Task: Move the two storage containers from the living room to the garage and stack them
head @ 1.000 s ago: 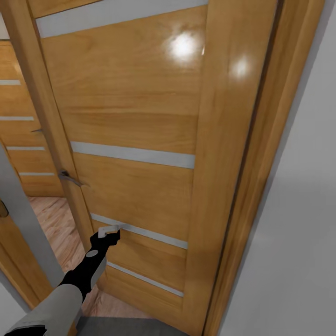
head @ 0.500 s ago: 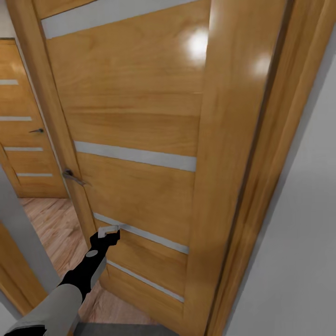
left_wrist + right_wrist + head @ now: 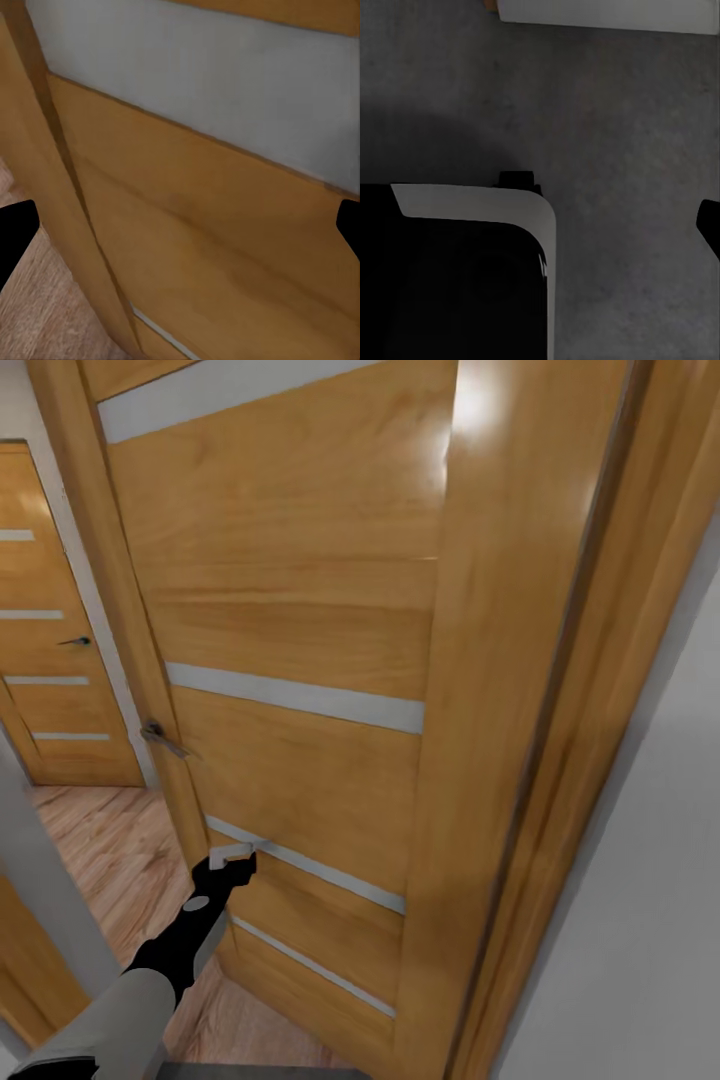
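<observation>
Left gripper (image 3: 238, 854) against a wooden door (image 3: 300, 610) beside a grey strip (image 3: 300, 700), jaws spread wide, plank floor (image 3: 100, 840) beyond, right jaws' state unclear over concrete floor (image 3: 622, 150)

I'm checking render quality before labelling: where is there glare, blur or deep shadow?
Head view: a bright glare patch on the glossy wooden door near its upper right. Left wrist view: the door panel looks soft and blurred. Right wrist view: dim, with dark shadow over the grey floor.
</observation>
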You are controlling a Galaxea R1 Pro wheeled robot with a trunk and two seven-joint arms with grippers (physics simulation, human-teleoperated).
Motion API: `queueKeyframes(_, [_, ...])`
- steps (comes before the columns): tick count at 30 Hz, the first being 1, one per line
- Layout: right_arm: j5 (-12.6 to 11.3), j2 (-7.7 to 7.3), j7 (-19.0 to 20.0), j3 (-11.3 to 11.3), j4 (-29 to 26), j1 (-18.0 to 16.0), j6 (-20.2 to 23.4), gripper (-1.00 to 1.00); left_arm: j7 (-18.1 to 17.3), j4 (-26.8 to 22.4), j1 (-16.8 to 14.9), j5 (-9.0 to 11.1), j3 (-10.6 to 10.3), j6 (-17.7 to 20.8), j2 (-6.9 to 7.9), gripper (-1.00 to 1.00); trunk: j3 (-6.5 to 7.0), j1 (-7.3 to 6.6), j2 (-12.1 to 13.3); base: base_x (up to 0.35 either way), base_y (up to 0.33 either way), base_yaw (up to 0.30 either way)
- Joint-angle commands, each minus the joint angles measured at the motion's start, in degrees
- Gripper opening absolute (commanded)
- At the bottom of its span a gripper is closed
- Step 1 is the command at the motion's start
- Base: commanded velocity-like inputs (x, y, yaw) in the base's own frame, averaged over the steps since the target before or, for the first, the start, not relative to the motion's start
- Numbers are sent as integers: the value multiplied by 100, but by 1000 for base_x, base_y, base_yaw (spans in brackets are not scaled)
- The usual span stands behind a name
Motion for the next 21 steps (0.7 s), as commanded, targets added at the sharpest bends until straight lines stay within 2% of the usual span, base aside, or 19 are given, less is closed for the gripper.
queueKeyframes(1, [2, -2, -1, 3, 5, -3, -19, 100, 4, -4, -7, -4, 7, -21, 7, 100, -4, 2, -2, 158, 0, 0])
queueKeyframes(15, [3, -2, -1, 3, 5, -3, -19, 100, 3, -4, -6, -2, 7, -23, 21, 100, -4, 2, -2, 36, 0, 0])
queueKeyframes(21, [3, -3, -1, 3, 5, -3, -19, 100, 4, -4, -6, -6, 7, -23, 21, 100, -4, 2, -2, 158, 0, 0])
